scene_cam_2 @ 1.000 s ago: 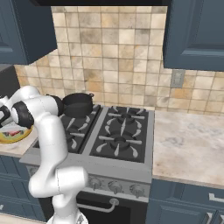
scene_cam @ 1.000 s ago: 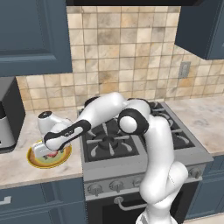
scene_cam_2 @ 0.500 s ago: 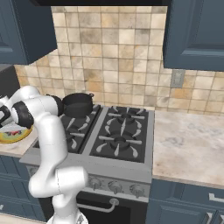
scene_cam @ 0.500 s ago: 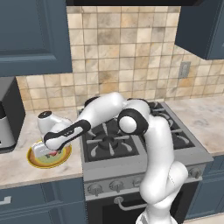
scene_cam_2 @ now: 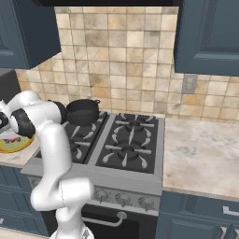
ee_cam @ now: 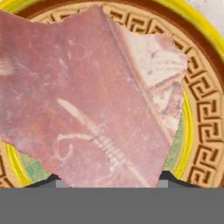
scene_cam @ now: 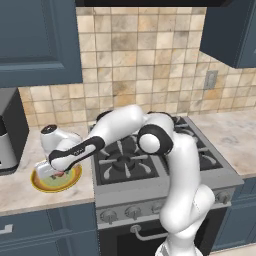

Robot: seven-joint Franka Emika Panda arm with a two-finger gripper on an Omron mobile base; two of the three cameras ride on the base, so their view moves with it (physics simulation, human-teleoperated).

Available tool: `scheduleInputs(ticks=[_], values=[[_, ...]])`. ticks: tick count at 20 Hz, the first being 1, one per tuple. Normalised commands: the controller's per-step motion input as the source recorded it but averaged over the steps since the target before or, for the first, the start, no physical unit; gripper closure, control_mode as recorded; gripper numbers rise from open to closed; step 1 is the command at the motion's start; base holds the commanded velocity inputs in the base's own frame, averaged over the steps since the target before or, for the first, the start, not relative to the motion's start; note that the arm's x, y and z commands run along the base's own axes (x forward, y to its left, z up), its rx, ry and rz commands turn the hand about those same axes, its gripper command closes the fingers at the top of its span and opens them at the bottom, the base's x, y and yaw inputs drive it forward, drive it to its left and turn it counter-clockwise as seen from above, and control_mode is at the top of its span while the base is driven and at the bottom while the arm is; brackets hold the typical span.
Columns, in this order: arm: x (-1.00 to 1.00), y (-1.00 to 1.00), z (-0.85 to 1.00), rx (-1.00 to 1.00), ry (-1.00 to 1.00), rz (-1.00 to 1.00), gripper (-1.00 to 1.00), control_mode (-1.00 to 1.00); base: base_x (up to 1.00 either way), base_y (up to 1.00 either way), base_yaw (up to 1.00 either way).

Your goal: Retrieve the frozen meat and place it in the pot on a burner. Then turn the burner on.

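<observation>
my claw [scene_cam: 56, 171] is down on the plate [scene_cam: 37, 184], its jaws partly closed and clamped on the frozen meat [ee_cam: 83, 100]. the meat lies on that plate, left of the stove; the pot [scene_cam_2: 83, 111] sits on a back burner.

One meat [ee_cam: 87, 96], one plate [scene_cam: 37, 183], one pot [scene_cam_2: 83, 111].

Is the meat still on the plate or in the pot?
On the plate. The pinkish-red meat lump lies on the yellow-rimmed plate; the black pot sits apart on the stove.
</observation>
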Motion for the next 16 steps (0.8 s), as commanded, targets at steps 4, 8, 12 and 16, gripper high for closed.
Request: scheduleInputs(ticks=[4, 8, 12, 16], values=[[-0.48, -0.12, 0.46, 0.0, -0.14, 0.0, 1.0, -1.0, 0.0, 0.0, 0.0], [-0.49, -0.42, 0.2, 0.0, -0.14, -0.03, 1.0, -1.0, 0.0, 0.0, 0.0], [-0.26, -0.74, 0.15, 0.0, -0.04, -0.06, 1.0, -1.0, 0.0, 0.0, 0.0], [-0.22, -0.82, 0.4, 0.0, -0.01, -0.06, 1.0, -1.0, 0.0, 0.0, 0.0]])
